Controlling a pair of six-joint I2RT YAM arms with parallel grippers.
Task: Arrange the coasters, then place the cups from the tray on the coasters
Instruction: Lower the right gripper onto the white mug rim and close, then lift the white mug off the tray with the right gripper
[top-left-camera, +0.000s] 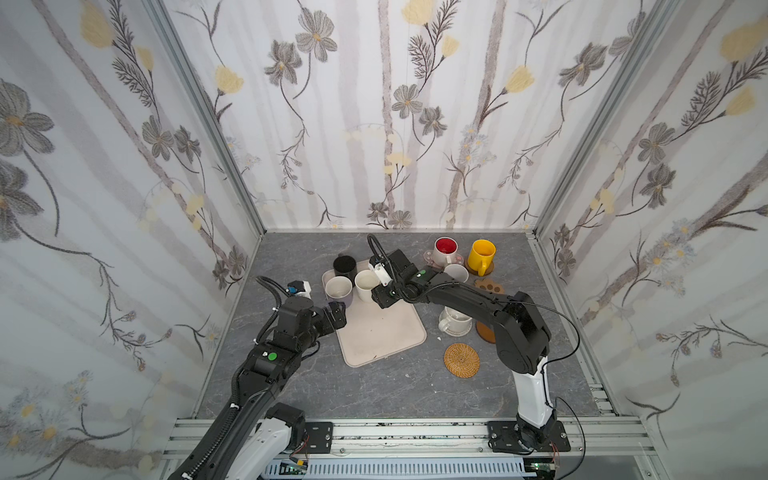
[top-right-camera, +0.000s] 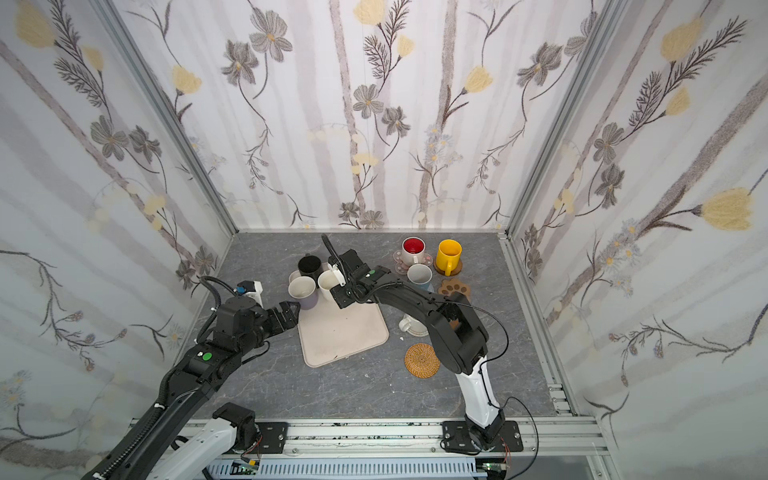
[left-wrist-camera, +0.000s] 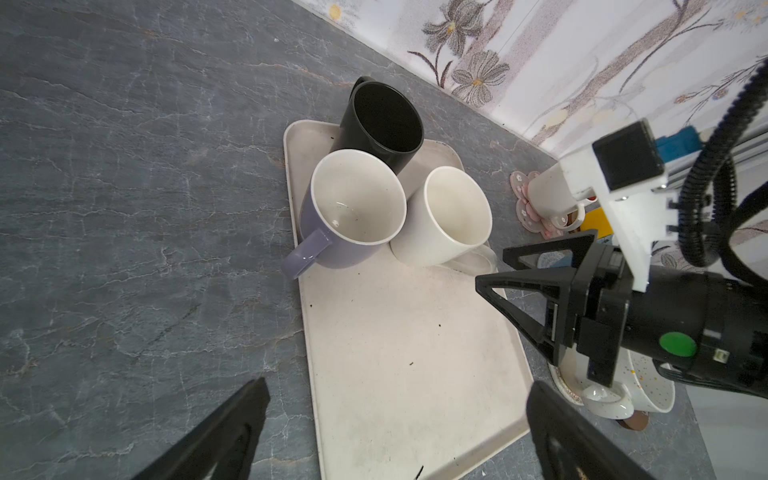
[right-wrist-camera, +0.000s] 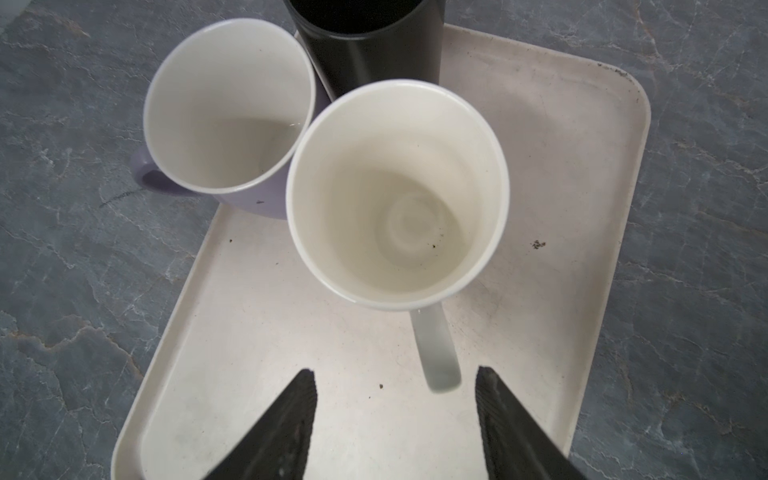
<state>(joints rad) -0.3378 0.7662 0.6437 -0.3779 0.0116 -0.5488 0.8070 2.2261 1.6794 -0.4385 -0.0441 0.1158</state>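
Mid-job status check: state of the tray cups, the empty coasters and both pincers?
Black cup: upright on tray.
Lavender cup: upright on tray.
Plain cream cup: upright on tray, ungripped.
Rattan coaster: empty.
Paw coaster: empty.
Left pincer: open.
Right pincer: open, at plain cream cup's handle.

A black mug (left-wrist-camera: 380, 120), lavender mug (left-wrist-camera: 332, 245) and cream mug (left-wrist-camera: 444, 216); tray (left-wrist-camera: 415, 353) beige. Table (left-wrist-camera: 124, 208) grey, pale-veined. The blue mug (top-right-camera: 419, 275) is perhaps patterned.
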